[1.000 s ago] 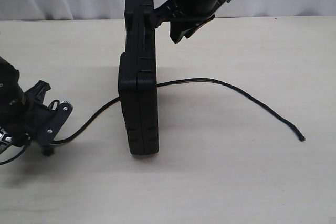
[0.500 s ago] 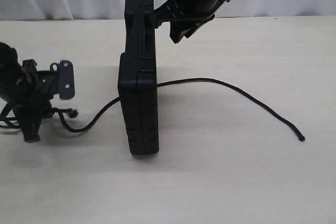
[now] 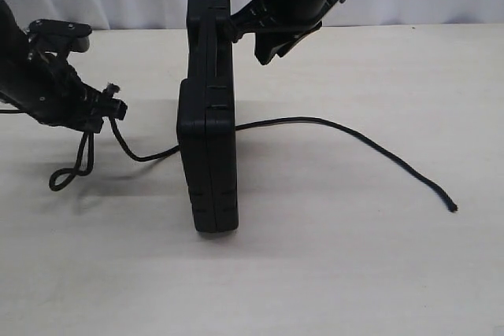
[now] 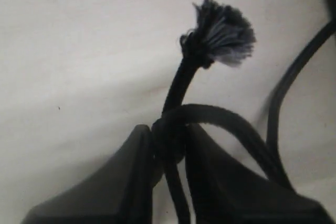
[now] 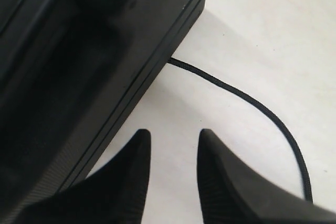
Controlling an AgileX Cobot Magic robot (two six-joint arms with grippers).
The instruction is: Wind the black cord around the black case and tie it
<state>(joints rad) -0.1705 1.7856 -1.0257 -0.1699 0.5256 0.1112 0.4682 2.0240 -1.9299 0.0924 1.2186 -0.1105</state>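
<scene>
**Item 1. Rigid black case (image 3: pixel 206 139), rectangular, moulded plastic.** Stands on its narrow edge at the centre of the pale tabletop (image 3: pixel 331 273), long axis running 12 to 6 o'clock. In the right wrist view its seamed side (image 5: pixel 79 77) fills one corner.

**Item 2. Long, thin, matte braided black cord (image 3: pixel 346 131).** It lies on the table. The free end is at 4 o'clock, well apart from the case. From there it curves in to the case's 3 o'clock side and goes out of sight at the base (image 5: pixel 247 98). It comes out again at 9 o'clock, dips, and rises to the left gripper. A frayed tuft above a small knot sticks out past that gripper's fingers (image 4: pixel 178 85).

**Item 3. Left gripper (image 3: pixel 110 106).** At 9–10 o'clock, raised above the table and apart from the case. It is clenched on the black cord just below the knot (image 4: pixel 168 145). A slack black loop (image 3: pixel 67 169) hangs beneath it; it is unclear whether this is cord or cable.

**Item 4. Right gripper (image 3: pixel 250 37).** At 12–1 o'clock, just beside the case's upper end. Its fingers are spread with nothing between them (image 5: pixel 173 140). Contact with the case cannot be told.
</scene>
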